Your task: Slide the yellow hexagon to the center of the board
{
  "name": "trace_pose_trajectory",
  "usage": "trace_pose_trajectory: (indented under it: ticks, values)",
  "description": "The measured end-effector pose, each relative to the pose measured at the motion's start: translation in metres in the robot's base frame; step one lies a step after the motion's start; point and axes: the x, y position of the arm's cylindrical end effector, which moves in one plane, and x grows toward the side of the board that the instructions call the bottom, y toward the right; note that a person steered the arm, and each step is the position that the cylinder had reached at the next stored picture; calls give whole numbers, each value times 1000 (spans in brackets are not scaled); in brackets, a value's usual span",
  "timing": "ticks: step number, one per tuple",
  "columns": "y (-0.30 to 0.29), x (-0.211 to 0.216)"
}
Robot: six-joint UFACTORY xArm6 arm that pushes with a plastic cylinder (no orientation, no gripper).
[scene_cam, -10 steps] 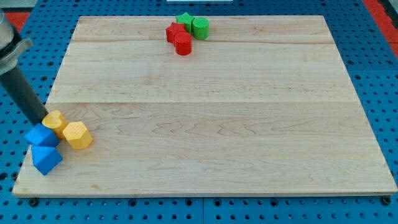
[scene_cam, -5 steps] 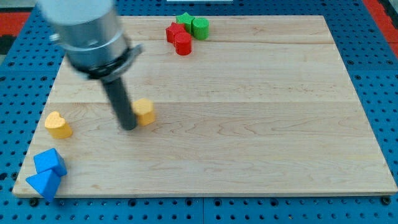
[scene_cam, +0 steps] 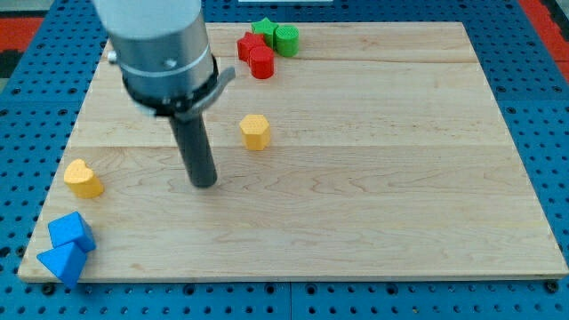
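The yellow hexagon (scene_cam: 255, 131) lies on the wooden board (scene_cam: 356, 204), left of the middle and a little toward the view's top. My tip (scene_cam: 204, 183) rests on the board below and to the left of it, a clear gap apart, not touching. The dark rod runs up from the tip to the grey arm body at the view's top left.
A yellow heart (scene_cam: 84, 179) sits near the board's left edge. Two blue blocks (scene_cam: 67, 247) lie at the bottom left corner. Two red blocks (scene_cam: 256, 53), a green star (scene_cam: 264, 28) and a green cylinder (scene_cam: 286, 39) cluster at the top edge.
The yellow hexagon has slid right and toward the view's top. My tip moved slightly right and is now apart from the hexagon. The other blocks have not moved in the last half second.
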Motion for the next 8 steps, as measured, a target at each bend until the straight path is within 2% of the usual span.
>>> trace_pose_trajectory:
  ticks: [1,2,4,6,7,8]
  values:
    - [-29,-69]
    - [-202,-98]
    - [-205,-92]
    - [-204,17]
    - [-155,26]
    - [-54,20]
